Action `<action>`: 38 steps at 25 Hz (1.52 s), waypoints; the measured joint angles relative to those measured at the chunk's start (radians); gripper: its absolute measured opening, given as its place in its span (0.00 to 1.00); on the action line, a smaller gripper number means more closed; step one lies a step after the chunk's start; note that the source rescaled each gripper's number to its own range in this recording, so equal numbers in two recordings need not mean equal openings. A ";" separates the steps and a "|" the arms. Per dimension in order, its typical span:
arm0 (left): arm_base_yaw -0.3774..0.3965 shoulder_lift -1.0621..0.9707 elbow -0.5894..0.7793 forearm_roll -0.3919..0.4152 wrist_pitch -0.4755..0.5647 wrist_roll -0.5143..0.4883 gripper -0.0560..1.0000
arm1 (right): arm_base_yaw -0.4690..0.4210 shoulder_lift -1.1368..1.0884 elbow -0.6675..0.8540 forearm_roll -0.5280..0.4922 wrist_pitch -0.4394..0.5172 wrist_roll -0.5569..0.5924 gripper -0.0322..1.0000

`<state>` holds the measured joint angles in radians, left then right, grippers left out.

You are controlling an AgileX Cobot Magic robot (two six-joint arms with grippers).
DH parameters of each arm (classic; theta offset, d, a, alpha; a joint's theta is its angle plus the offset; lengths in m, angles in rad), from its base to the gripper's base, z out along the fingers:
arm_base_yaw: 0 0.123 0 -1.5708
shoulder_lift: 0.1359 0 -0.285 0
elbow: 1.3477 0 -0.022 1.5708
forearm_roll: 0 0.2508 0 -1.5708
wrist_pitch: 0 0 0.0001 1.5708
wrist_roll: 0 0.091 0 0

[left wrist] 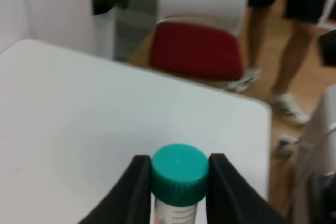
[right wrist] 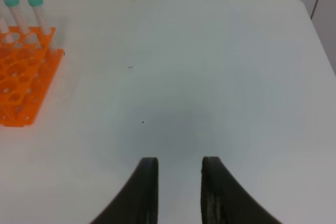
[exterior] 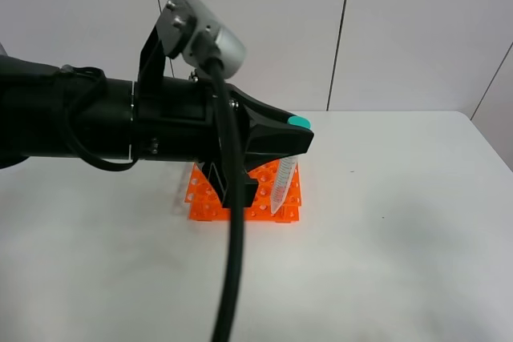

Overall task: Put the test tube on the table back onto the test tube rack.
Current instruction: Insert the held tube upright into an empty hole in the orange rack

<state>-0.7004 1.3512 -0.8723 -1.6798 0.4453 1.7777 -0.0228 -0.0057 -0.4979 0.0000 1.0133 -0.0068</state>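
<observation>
**Test tube (left wrist: 179,178) pinched at the cap**

Held by the left gripper (left wrist: 178,160), closed snug on the teal cap, hanging slightly tilted over the right side of the test tube rack (exterior: 207,202). Right gripper (right wrist: 178,167) narrowly parted above the surface (right wrist: 210,77), clasping nothing.

The white matte surface (exterior: 401,238) filled the lower half of the high view. The orange test tube rack (exterior: 200,202) stood directly on it, just left of centre.

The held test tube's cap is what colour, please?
Teal-green cap, clearest in the left wrist view.
</observation>
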 joint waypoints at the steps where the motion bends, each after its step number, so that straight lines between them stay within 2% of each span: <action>1: -0.016 0.000 -0.011 0.026 -0.055 -0.020 0.05 | 0.000 0.000 0.000 0.000 0.000 0.000 0.32; 3: -0.046 0.001 -0.041 0.091 -0.156 -0.072 0.05 | 0.000 0.000 0.000 0.000 0.000 0.000 0.32; 4: -0.060 0.003 -0.059 0.156 -0.212 -0.121 0.05 | 0.000 0.000 0.000 0.000 0.000 0.000 0.32; 6: -0.083 0.012 -0.093 0.314 -0.321 -0.285 0.05 | 0.000 0.000 0.000 0.000 0.000 0.000 0.32; 7: -0.091 0.020 -0.104 0.425 -0.367 -0.383 0.05 | 0.000 0.000 0.000 0.000 0.000 0.000 0.32; 10: -0.092 0.060 -0.110 0.798 -0.503 -0.820 0.05 | 0.000 0.000 0.000 0.000 0.000 0.000 0.32; 11: -0.088 0.078 -0.110 0.969 -0.535 -0.993 0.05 | 0.000 0.000 0.000 0.000 0.000 0.000 0.32; 13: -0.077 0.110 -0.110 1.229 -0.571 -1.306 0.05 | 0.000 0.000 0.000 0.000 0.000 0.000 0.32; 15: -0.045 0.143 -0.110 1.470 -0.601 -1.538 0.05 | 0.000 0.000 0.000 0.000 0.000 0.000 0.32; 17: 0.003 0.170 -0.109 1.628 -0.659 -1.721 0.05 | 0.000 0.000 0.000 0.000 0.000 0.000 0.32; 18: 0.030 0.184 -0.103 1.688 -0.711 -1.771 0.05 | 0.000 0.000 0.000 0.000 0.000 0.000 0.32; 21: 0.098 0.219 -0.066 1.760 -0.862 -1.854 0.05 | 0.000 0.000 0.000 0.000 0.000 0.000 0.32; 27: 0.194 0.274 0.002 1.761 -0.972 -1.878 0.05 | 0.000 0.000 0.000 0.006 0.000 0.000 0.32; 35: 0.213 0.417 0.002 1.760 -1.117 -1.879 0.05 | 0.000 0.000 0.000 0.006 0.000 0.000 0.32; 38: 0.214 0.475 0.002 1.760 -1.206 -1.876 0.05 | 0.000 0.000 0.000 0.006 0.000 0.000 0.32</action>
<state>-0.4866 1.8265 -0.8707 0.0806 -0.7604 -0.0983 -0.0228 -0.0057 -0.4979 0.0061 1.0133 -0.0068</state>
